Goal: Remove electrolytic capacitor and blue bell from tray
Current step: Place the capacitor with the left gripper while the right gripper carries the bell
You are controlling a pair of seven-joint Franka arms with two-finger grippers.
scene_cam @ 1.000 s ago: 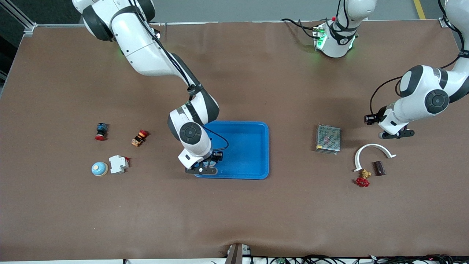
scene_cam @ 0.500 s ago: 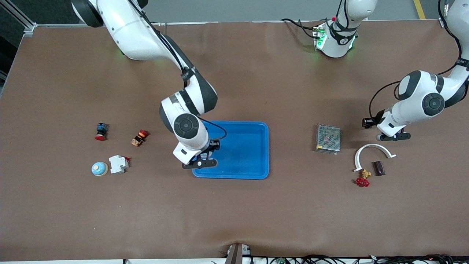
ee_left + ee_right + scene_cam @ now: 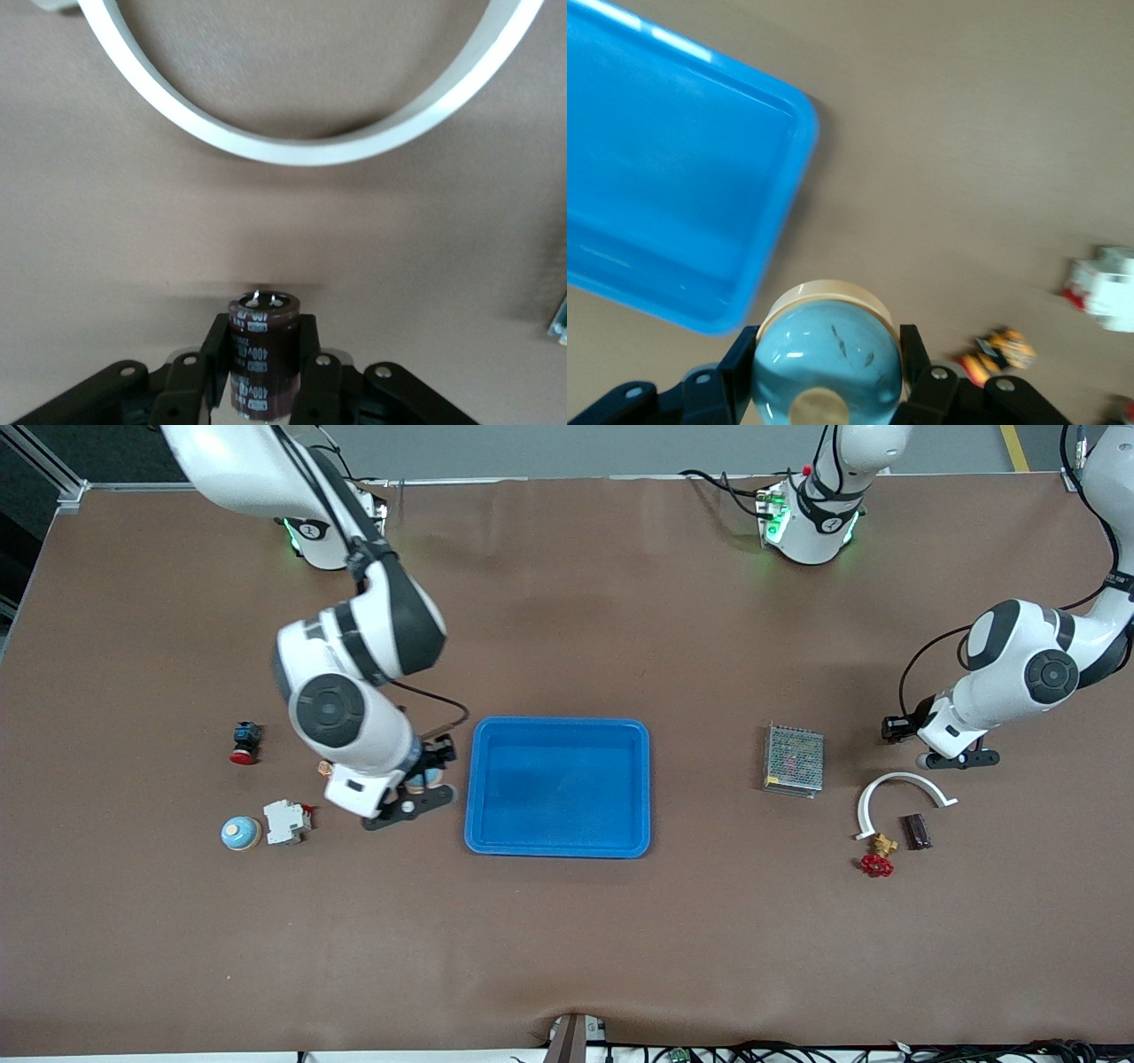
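Note:
My right gripper (image 3: 415, 795) is shut on a light-blue domed bell (image 3: 829, 350) with a cream base. It hangs over the brown table just beside the blue tray (image 3: 558, 724), toward the right arm's end. The tray's corner (image 3: 799, 133) shows in the right wrist view, and the tray holds nothing. My left gripper (image 3: 957, 760) is shut on a dark brown capacitor (image 3: 263, 347) printed with 400V. It is over the table next to a white curved bracket (image 3: 899, 784), which also arcs across the left wrist view (image 3: 310, 150).
Near the right arm's end lie a second blue bell (image 3: 240, 833), a white breaker (image 3: 286, 821), a red push button (image 3: 244, 742) and an orange switch (image 3: 997, 350). Near the left arm's end are a metal mesh box (image 3: 794, 759), a red valve (image 3: 877, 861) and a dark brown cylinder (image 3: 916, 831).
The right arm swung away from over the tray's corner toward its own end of the table, carrying the bell. The left arm shifted only slightly.

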